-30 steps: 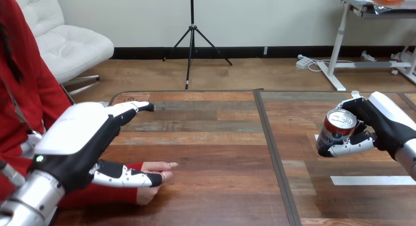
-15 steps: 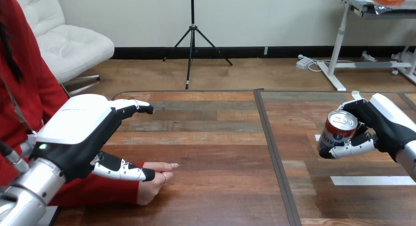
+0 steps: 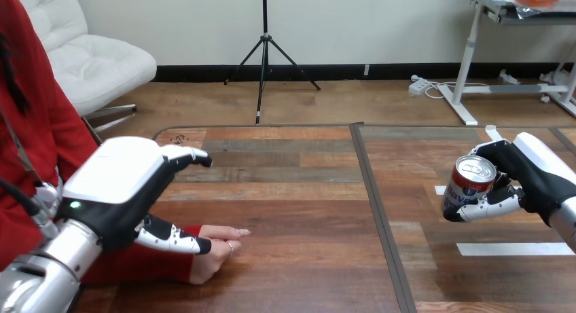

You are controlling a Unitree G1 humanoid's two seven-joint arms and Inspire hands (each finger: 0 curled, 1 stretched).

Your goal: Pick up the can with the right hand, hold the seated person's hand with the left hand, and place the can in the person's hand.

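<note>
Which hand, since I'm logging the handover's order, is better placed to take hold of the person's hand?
Left. The left hand hangs open just over the person's hand; the right hand is far across the table, curled round the can.

Wooden desk (image 3: 292,191), brown planks of mixed tones. A dark seam (image 3: 382,218) runs from the far edge to the near edge, right of the middle, and splits the top into a left and a right panel. On the left panel, toward the near edge, the person's hand (image 3: 219,244) lies on the wood with its fingers pointing at the seam and its red sleeve (image 3: 136,264) resting behind it. On the right panel a white tape strip (image 3: 513,248) lies flat. A smaller white mark (image 3: 439,189) sits farther back, partly hidden.
</note>
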